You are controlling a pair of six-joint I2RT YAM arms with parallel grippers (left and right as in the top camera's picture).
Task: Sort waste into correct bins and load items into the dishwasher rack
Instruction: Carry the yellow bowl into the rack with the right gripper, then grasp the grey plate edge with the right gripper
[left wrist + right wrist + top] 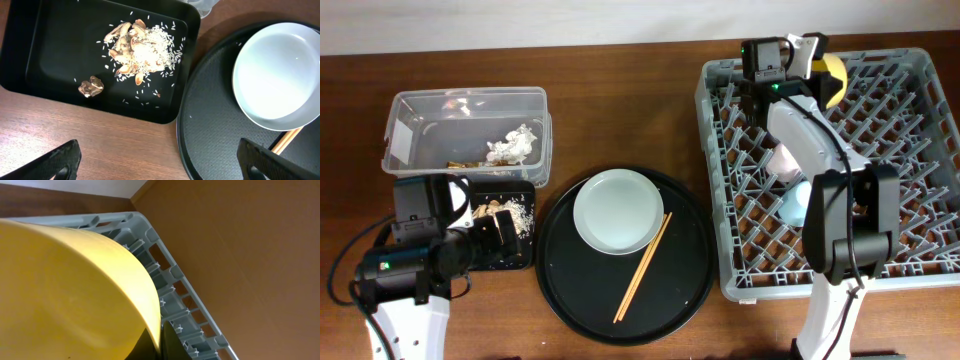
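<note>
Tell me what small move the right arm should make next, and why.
Probably lower slightly, then open. The right gripper pinches the rim of the yellow bowl by the far wall of the dishwasher rack, over bare pegs and apart from the pink cup and light blue cup. I cannot tell how high the bowl sits above the pegs.

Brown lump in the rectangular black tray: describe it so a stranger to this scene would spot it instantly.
Find the shallow black rectangular tray at the left of the table, beside the big round tray. In the left wrist view, a heap of rice and tan scraps lies in it. The brown lump sits alone below-left of that heap, darker and crumpled.
</note>
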